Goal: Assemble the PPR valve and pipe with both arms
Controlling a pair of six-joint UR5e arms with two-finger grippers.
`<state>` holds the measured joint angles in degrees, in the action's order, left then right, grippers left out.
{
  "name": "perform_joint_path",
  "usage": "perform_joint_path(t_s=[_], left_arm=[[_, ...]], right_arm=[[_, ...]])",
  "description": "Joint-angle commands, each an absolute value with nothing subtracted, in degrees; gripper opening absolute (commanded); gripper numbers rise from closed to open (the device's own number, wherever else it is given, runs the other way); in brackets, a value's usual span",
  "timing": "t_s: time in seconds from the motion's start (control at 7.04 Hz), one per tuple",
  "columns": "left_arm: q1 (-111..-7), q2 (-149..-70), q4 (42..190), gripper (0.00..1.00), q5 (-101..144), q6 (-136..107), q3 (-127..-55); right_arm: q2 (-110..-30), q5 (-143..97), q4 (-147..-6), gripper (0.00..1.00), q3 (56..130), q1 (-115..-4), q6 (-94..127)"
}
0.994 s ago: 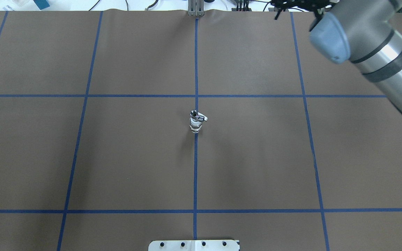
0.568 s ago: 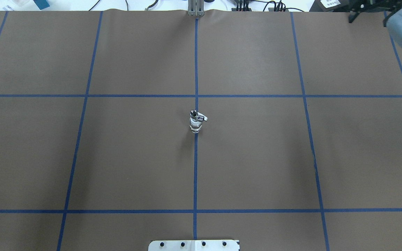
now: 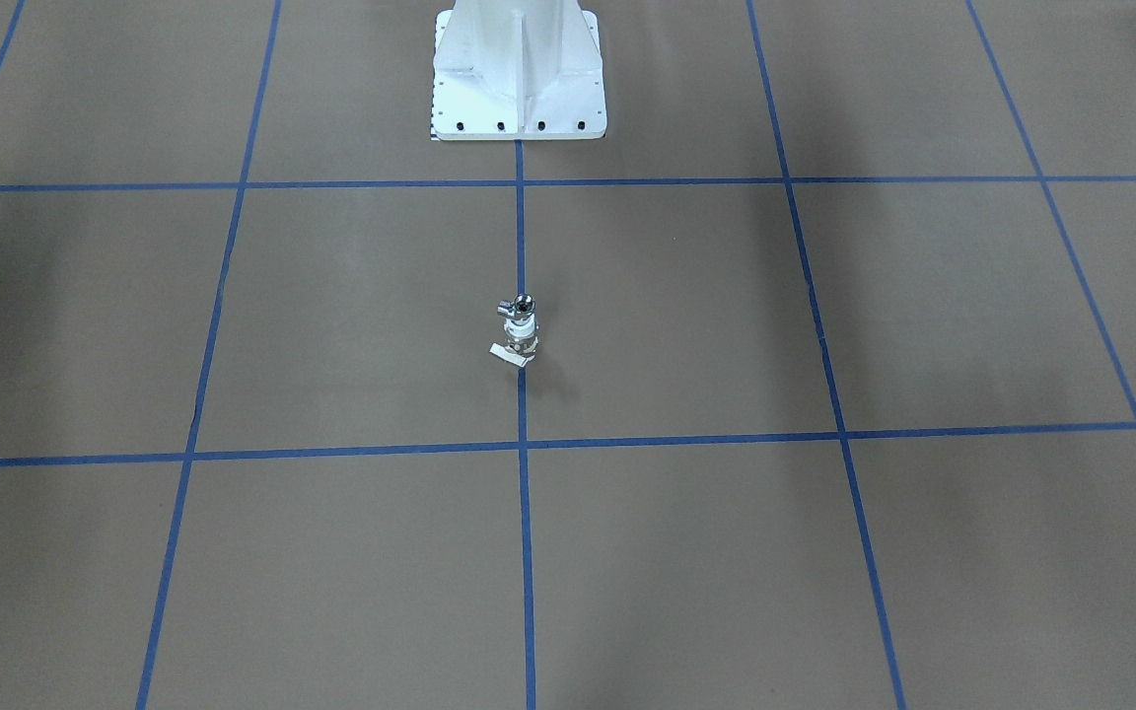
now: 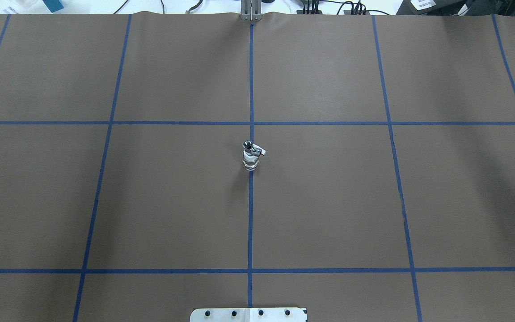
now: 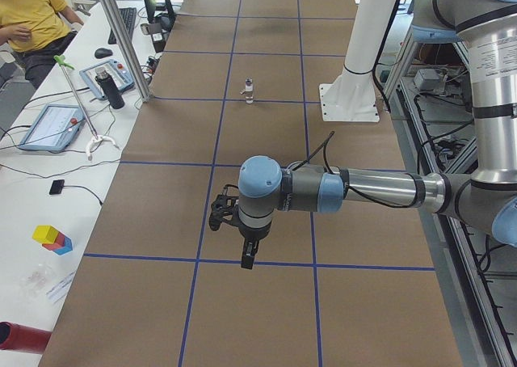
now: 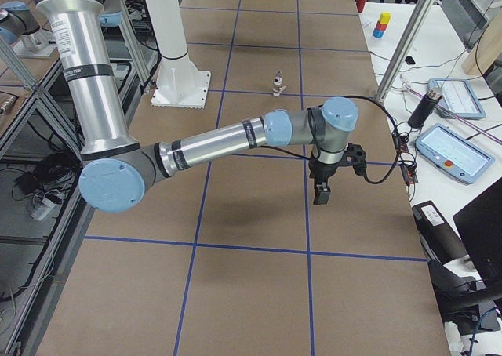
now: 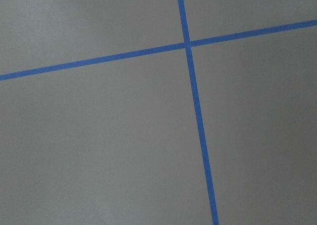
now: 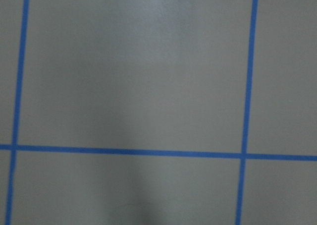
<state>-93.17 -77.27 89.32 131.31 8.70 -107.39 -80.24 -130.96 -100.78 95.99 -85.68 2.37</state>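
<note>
The white PPR valve stands upright on the blue centre line of the brown table, its small lever pointing sideways. The silver pipe sits on top of it; both also show in the front view, pipe over valve. No gripper is near them. My left gripper hangs over the table's left end and my right gripper over the right end. Both show only in the side views, so I cannot tell whether they are open or shut. The wrist views show only bare table and blue tape.
The white bolted pedestal stands at the robot's edge of the table. An operators' bench runs along the far edge with tablets, a dark bottle and metal posts. A person in yellow sits there.
The right arm, large at the overhead view's upper right a second ago, has swung off to the right and out of that view. The valve and pipe have not moved.
</note>
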Motion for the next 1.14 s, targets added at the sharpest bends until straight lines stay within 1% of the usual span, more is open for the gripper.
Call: perform_joint_path(t_s=[0.0,0.28,0.99], left_arm=[[-93.2,-77.3,89.4,1.0,131.3,8.7,-107.5],[-93.2,-77.3,89.4,1.0,131.3,8.7,-107.6],[-93.3,-77.2,89.3,1.0,131.7,8.7,-107.8]], right_arm=[[-89.7,-131.0,-93.7,0.99,96.2,-89.6,-1.7],[-93.9,-130.9,-92.5,0.99,96.4,-92.5,-3.0],[-94.5,-130.7,-92.5,0.99,96.6,-92.4,0.2]])
